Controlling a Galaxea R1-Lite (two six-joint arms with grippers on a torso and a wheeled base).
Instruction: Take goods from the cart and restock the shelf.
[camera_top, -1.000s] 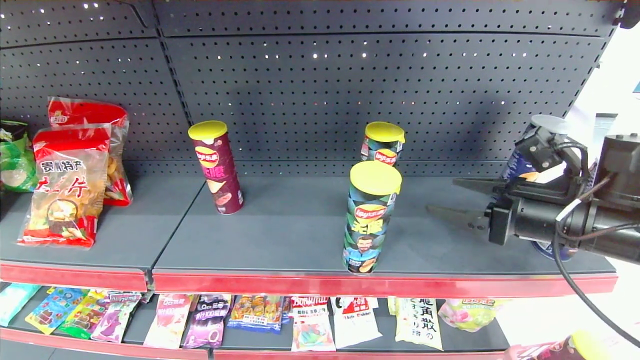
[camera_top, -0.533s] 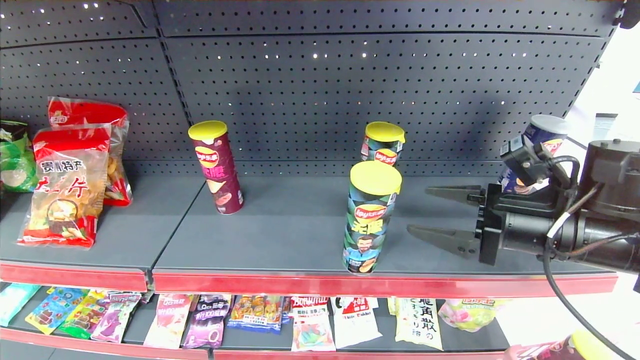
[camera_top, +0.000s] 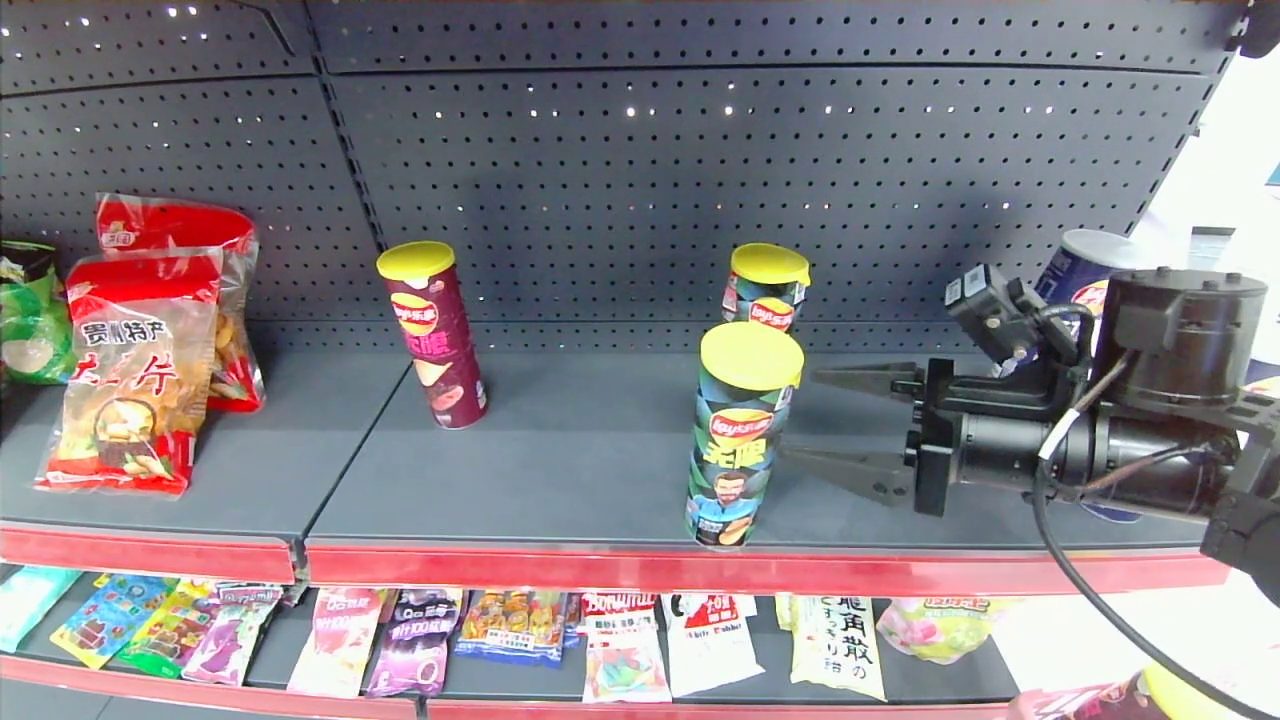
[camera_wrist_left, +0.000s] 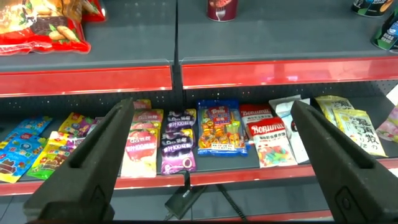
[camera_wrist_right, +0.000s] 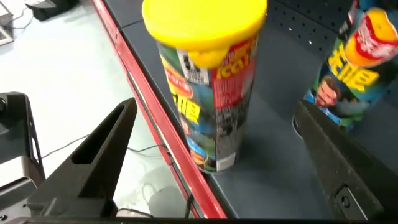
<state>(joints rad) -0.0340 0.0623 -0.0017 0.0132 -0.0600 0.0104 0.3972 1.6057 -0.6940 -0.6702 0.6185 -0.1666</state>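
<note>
Gripper on R arm (camera_top: 803, 418) is hanging, jaws spread wide, just right of front chip can (camera_top: 740, 440) standing upright at near edge of shelf (camera_top: 560, 470), prob. lining up a side grasp.

The shelf deck (camera_top: 560, 470) and the perforated back panel (camera_top: 620, 200) are looking like matt, dark grey painted metal, while the red edge strip (camera_top: 600, 567) is showing a smooth gloss. The front can (camera_top: 735, 470) is wearing a shiny printed wrap under a smooth yellow plastic lid (camera_top: 751, 354), and the snack bags (camera_top: 130, 380) are glinting as crinkled clear plastic. The right gripper (camera_top: 800, 417) is showing matt black fingers (camera_top: 850, 472)
</note>
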